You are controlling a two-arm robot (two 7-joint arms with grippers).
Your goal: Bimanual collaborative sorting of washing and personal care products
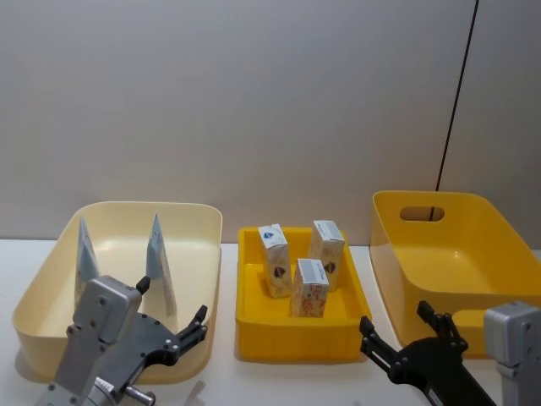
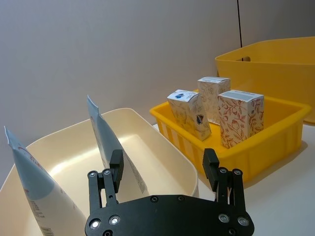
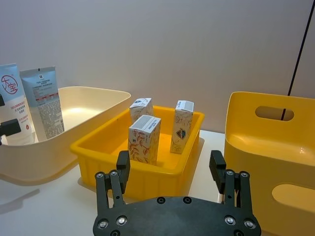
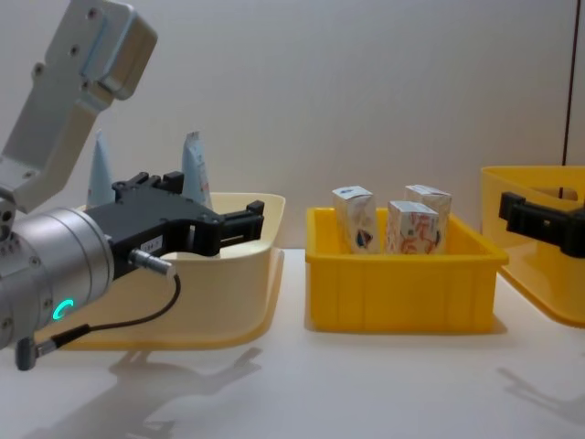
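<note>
Left gripper (image 1: 172, 303): raised above the near rim of the cream bin (image 1: 127, 241), fingers spread and empty, aimed toward 1 o'clock in the head view. Right gripper (image 1: 394, 317): low at 5 o'clock of the small yellow tray (image 1: 296, 342), fingers spread and empty, aimed toward 11 o'clock.

The cream bin sits at 9 o'clock of the tray and the large yellow bin (image 1: 456, 254) at 3 o'clock. The tray's near wall stands between the right gripper and the cartons.

Two pale-blue tubes (image 1: 85, 254) (image 1: 159, 264) stand in the cream bin with the long axis near vertical and the crimped ends up. The right tube is just beyond the left gripper's fingers.

Three cartons (image 1: 274, 258) (image 1: 326, 243) (image 1: 309, 289) stand upright in the tray. The left one appears to lean slightly
</note>
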